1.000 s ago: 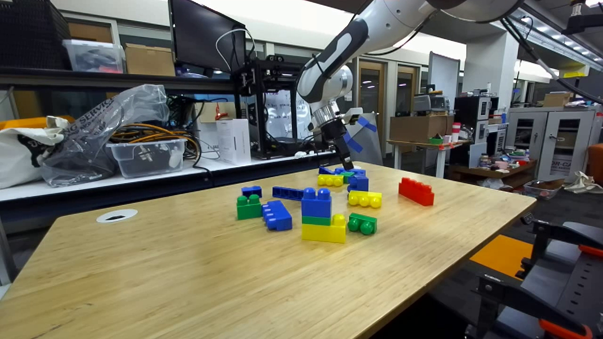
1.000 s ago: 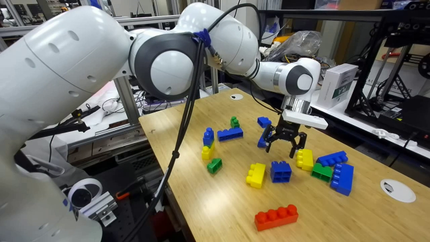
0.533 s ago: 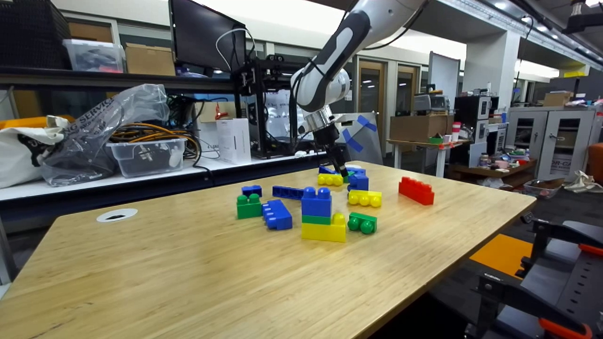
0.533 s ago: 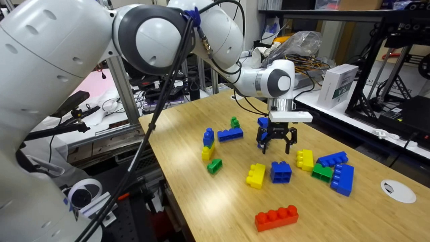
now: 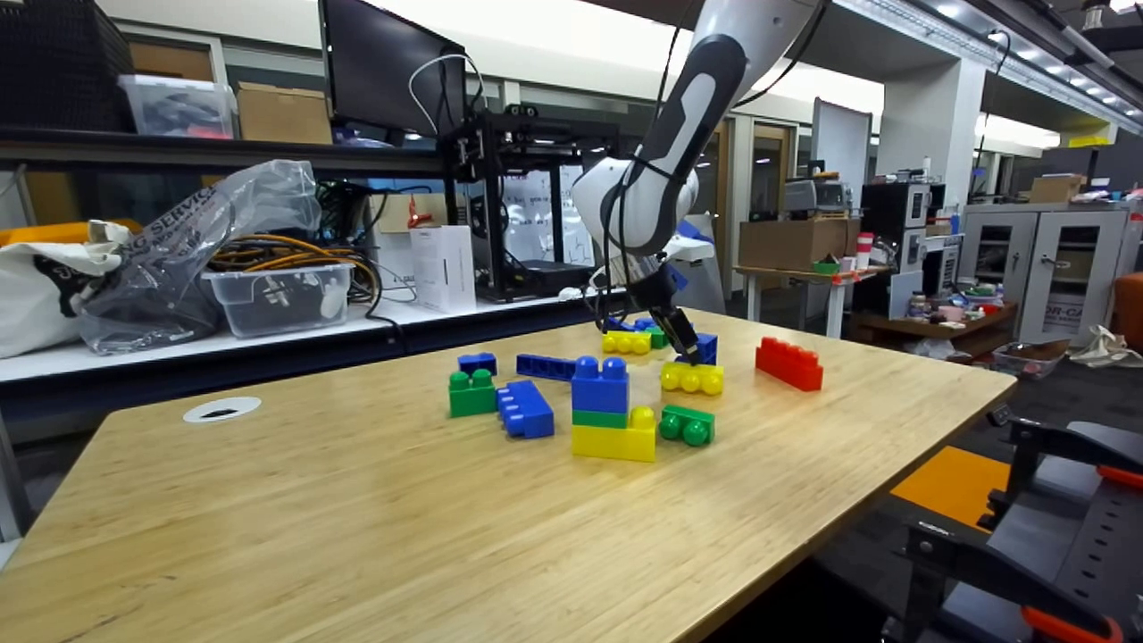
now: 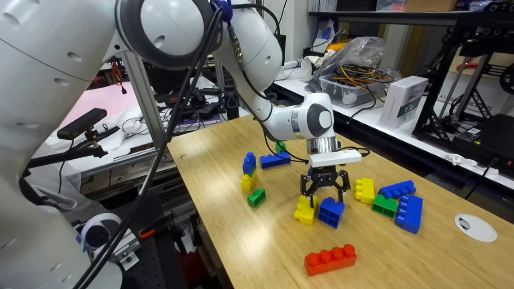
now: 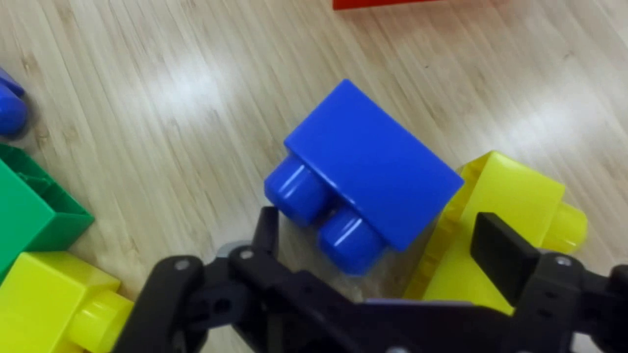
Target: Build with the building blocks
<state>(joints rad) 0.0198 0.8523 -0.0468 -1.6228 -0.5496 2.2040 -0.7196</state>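
Picking seems the step in hand: the gripper [image 6: 326, 202], spread and empty, hangs at the askew blue block [image 7: 373, 166], well in from the edges of the worktop [image 6: 273, 237]. The next move likely calls for squaring up, clear of the yellow block [image 6: 304, 214], before gripping.

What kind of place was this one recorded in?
Probably a lab or makerspace. Beyond the table there is what looks like a 3D printer, a white box marked PLA and a coil of orange and black cables.
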